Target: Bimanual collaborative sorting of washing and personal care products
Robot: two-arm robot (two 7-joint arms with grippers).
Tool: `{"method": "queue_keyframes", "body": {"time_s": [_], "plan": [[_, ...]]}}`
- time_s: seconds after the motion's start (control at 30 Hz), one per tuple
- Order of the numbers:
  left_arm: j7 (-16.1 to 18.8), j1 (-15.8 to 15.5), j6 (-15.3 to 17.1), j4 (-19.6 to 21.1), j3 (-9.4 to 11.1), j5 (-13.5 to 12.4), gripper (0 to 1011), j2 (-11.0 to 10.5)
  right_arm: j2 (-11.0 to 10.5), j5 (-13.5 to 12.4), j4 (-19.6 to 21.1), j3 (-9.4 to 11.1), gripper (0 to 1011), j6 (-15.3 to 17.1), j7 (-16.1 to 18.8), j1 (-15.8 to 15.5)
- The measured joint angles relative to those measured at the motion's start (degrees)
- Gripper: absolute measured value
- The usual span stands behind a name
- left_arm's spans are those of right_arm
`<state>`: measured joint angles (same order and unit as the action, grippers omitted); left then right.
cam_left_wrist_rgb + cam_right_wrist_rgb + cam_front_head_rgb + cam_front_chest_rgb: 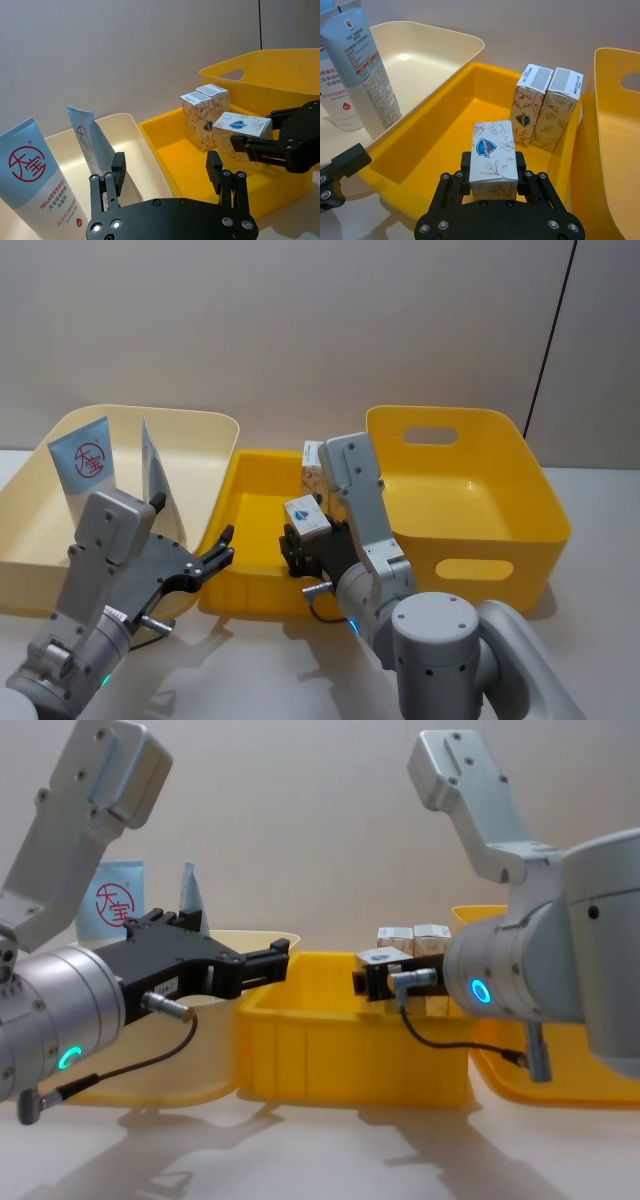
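Fingers (pixel 466 172) of my right gripper (pixel 493 167) pinch a pale carton (pixel 492 152) on both sides, above the yellow bin (pixel 445 120) (two cartons (pixel 546 107) stand inside); my left gripper (pixel 166 164) gapes empty.

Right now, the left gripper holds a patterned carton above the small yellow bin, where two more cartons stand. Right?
No: the right gripper holds the carton, as the right wrist view shows. It is above the small yellow bin, where two more cartons stand.

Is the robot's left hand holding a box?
No, the left gripper has open fingers with nothing between them; the right gripper holds the carton.
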<state>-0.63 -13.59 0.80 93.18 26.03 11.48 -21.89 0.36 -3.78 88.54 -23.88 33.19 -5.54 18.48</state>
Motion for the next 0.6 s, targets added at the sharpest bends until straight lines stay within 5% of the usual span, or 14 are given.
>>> {"method": "queue_keyframes", "body": {"time_s": [0.13,0.6], "plan": [[0.00,0.00,0.00,0.00,0.00,0.00,1002,0.00,0.05,0.04,-0.09,0.03,444,0.03,0.00,0.02],[0.00,0.00,0.00,0.00,0.00,0.00,1002,0.00,-0.20,0.07,0.50,0.02,444,0.09,0.45,-0.12]]}}
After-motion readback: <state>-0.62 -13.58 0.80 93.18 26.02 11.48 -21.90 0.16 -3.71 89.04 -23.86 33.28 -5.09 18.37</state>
